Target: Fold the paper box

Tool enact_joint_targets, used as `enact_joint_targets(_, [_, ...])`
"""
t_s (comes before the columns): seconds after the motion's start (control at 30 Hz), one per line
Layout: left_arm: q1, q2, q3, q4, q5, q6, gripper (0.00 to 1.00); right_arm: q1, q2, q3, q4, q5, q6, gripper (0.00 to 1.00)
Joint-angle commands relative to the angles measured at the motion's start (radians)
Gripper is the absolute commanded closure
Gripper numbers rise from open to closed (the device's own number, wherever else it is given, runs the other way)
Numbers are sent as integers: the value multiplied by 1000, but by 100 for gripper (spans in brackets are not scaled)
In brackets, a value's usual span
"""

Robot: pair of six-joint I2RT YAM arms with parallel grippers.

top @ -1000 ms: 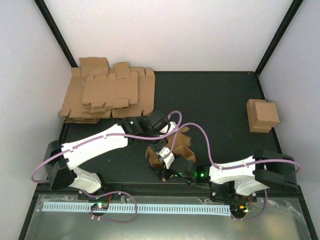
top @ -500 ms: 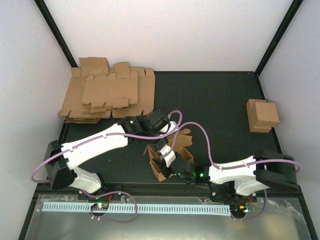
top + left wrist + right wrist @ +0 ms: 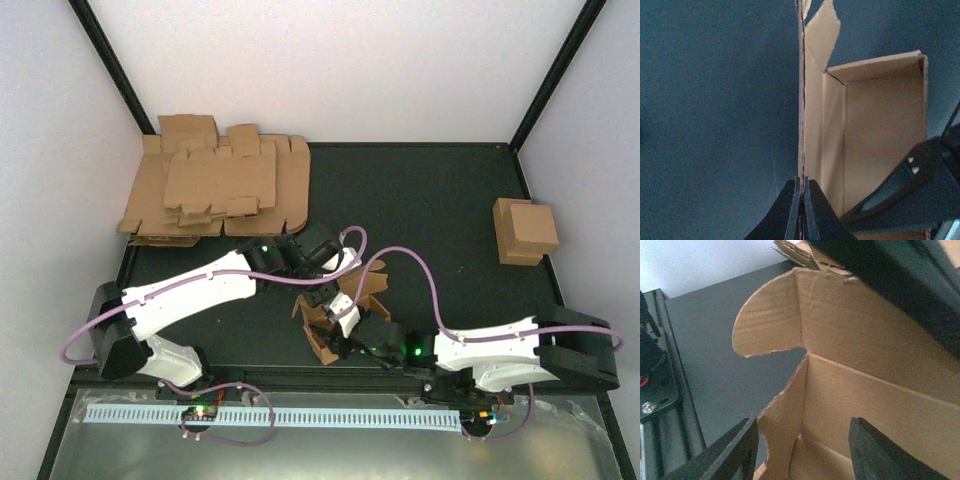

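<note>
Paper box (image 3: 373, 285) at the table's (image 3: 430, 200) 6 o'clock
The left gripper (image 3: 801, 187) pinches its upright wall; the right gripper (image 3: 804, 422), jaws apart, straddles a side flap.

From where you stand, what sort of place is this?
Probably a lab test cell for box folding: a black table walled in by white panels, two white robot arms bolted at its edge, a pile of flat cardboard blanks and closed cardboard boxes.

Tbl (image 3: 430, 200): blank pile (image 3: 215, 185), paper box (image 3: 372, 288), stacked boxes (image 3: 526, 230).
</note>
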Motion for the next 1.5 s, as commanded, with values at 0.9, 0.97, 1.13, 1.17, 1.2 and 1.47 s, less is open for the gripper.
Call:
enact_joint_targets(0.9, [-72,-65,-70,67,-88,-53,98,-645,-539,4,-751,-159,382,65])
enact_joint_targets(0.97, [-72,-70,-72,65,-88,-57,98,-712,-522,-3,-717,-232,375,65])
enact_joint_targets(1.13, [-73,-88,-81,81,-65,-57,98,-864,-408,6,-637,-471,323,61])
enact_joint_targets(1.17, [-73,-93,-86,88,-62,-56,99,-877,-369,22,-637,-523,298,60])
enact_joint_targets(1.2, [-73,-97,-92,94,-56,-55,98,-882,-324,45,-655,-556,279,60])
enact_joint_targets(1.47, [-72,-92,-107,107,-50,-61,98,-885,-266,52,-613,-722,256,65])
